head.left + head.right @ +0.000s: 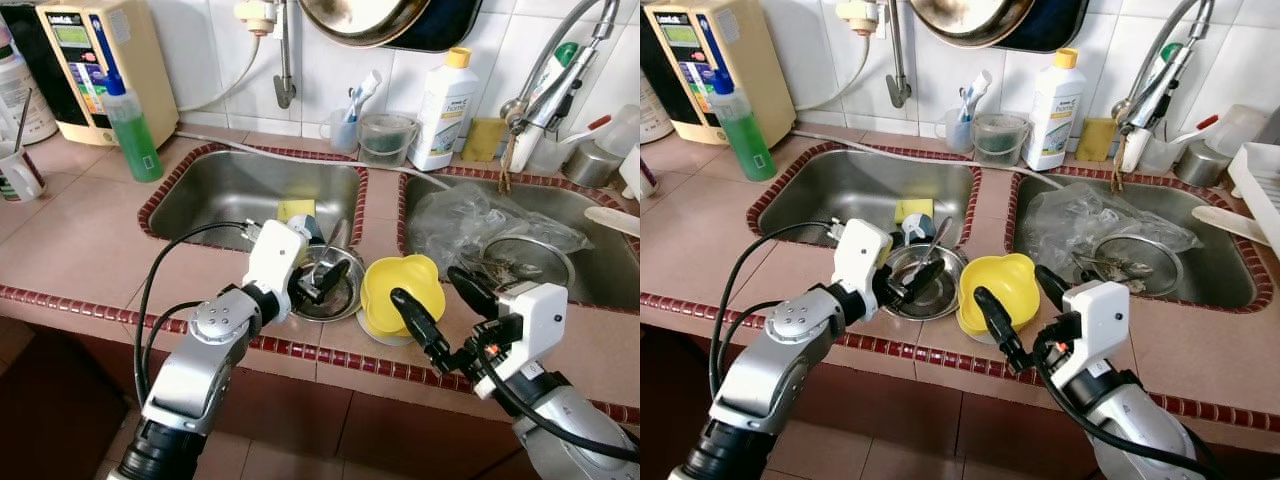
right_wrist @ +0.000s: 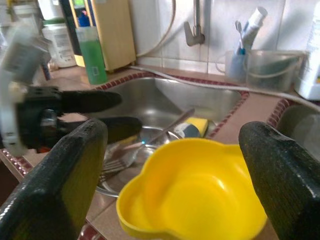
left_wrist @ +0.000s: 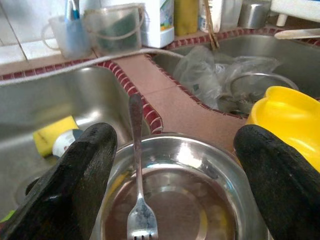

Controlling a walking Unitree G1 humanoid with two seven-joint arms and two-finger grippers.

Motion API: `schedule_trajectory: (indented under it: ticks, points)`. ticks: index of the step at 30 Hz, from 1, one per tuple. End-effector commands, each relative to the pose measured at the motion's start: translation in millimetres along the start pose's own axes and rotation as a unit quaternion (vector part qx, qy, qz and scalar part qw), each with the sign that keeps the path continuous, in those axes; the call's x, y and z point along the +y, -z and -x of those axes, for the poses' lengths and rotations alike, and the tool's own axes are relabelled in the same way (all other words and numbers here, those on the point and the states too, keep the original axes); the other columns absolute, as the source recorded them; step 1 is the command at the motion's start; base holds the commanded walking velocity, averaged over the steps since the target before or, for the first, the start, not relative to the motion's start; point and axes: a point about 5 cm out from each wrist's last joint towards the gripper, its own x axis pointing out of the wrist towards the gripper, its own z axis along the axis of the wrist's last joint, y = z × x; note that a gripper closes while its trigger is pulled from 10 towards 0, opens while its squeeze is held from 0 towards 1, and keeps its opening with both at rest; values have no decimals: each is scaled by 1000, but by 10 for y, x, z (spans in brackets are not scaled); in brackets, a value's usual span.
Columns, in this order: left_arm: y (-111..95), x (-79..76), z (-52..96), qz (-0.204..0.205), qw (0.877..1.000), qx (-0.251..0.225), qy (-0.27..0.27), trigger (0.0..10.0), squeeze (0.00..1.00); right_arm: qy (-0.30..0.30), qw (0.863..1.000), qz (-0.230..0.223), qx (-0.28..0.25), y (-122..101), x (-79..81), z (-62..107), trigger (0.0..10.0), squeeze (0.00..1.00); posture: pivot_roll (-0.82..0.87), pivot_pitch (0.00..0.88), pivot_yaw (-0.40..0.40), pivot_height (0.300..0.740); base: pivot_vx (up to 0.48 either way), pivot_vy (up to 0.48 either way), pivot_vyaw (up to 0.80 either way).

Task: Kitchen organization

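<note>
Steel bowl (image 1: 325, 285) sits at the front edge of the tiled table (image 1: 80, 240), by the near right corner of the left sink, partly overhanging it. A fork (image 3: 138, 200) lies inside it, tines down in the bowl and handle leaning out over the rim toward the sink. The left gripper (image 1: 322, 277) is right at this bowl, its two black fingers (image 3: 82, 170) spread wide, one to each side of the rim; I cannot tell whether they touch it.

Just beside the steel bowl, touching or nearly so, is a yellow bowl (image 1: 402, 290) with a wavy rim, standing upright on a pale dish on the table. The right gripper (image 1: 440, 300) is held at it from the front, fingers (image 2: 65, 175) spread apart to either side of it, closing on nothing.

In the left sink lie a yellow sponge (image 1: 296, 209) and a small blue-and-white object I cannot identify. The right sink (image 1: 590, 250) holds a crumpled clear plastic bag (image 1: 470, 220) and a round steel strainer (image 1: 525, 260). Along the back wall stand a green bottle (image 1: 132, 125), a beige appliance (image 1: 95, 65), a cup with toothbrushes (image 1: 350, 120), a clear small tub (image 1: 387, 140) and a white bottle with a yellow cap (image 1: 443, 110).
</note>
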Motion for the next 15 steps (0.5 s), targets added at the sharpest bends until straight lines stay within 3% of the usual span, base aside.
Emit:
schedule_trajectory:
  ticks: [1,10,15]
  points:
    - [-8,38,-34,9,1000,12,-11,10000,0,-2,1000,6,-4,-49,8,22,10000,0,-219,43,49,740,0,0,0]
    - [-41,20,-142,8,1000,23,-13,10000,0,-5,1000,3,-8,-75,66,37,10000,0,-235,51,59,740,0,0,0]
    - [61,-14,-202,9,999,38,-4,10000,0,-7,1000,-1,-11,-100,105,47,10000,0,-246,58,54,740,0,0,0]
